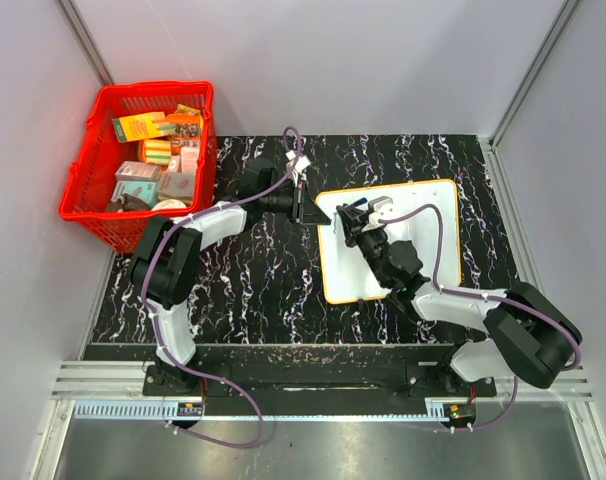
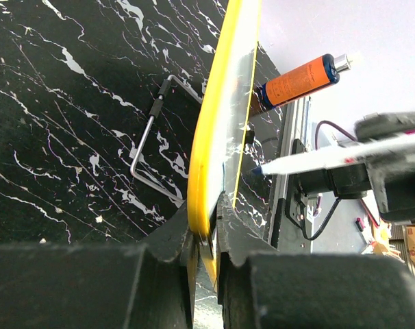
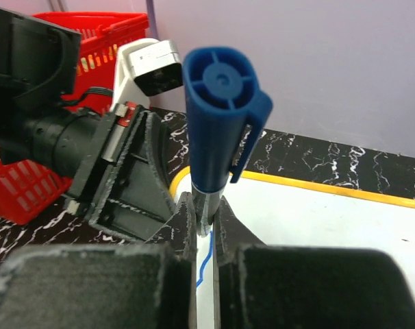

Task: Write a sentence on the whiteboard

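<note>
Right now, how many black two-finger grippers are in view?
2. The left gripper clamps the left edge of the white, orange-rimmed whiteboard; the right gripper holds a blue-capped marker over it.

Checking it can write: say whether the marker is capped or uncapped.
Uncapped: the marker has a bare blue tip beside the whiteboard; its cap sits on the rear end.

2 arms [image 1: 208, 222] of white links and black joints, trailing purple cables [image 1: 429, 208].
</note>
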{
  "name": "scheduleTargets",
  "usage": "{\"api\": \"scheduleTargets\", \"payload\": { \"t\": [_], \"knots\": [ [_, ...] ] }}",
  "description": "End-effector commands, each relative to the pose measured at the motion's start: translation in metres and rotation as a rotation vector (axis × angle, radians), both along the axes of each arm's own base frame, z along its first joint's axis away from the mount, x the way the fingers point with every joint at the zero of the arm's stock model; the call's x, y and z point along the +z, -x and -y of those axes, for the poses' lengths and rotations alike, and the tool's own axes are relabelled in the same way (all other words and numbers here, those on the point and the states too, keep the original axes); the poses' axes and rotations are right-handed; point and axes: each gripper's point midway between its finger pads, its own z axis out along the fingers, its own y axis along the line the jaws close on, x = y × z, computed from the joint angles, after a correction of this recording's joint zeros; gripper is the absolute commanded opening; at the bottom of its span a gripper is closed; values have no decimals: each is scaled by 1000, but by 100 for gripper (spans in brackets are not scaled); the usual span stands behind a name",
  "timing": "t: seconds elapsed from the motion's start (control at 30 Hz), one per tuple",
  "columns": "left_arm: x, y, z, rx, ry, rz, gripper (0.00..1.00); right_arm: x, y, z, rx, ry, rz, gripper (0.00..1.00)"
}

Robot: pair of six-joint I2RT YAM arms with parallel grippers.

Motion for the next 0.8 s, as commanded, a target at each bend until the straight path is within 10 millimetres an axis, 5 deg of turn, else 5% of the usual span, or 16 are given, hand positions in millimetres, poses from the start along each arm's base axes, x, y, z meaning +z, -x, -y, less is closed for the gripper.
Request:
{"api": "scheduleTargets", "payload": {
  "t": [0.0, 0.77],
  "knots": [
    [-29, -14, 2, 23, -99, 141, 0, 13, -18, 7, -52, -11, 22, 0],
    [-34, -14, 2, 21, -111, 134, 0, 1, -23, 4, -9, -24, -1, 0]
  ]
}}
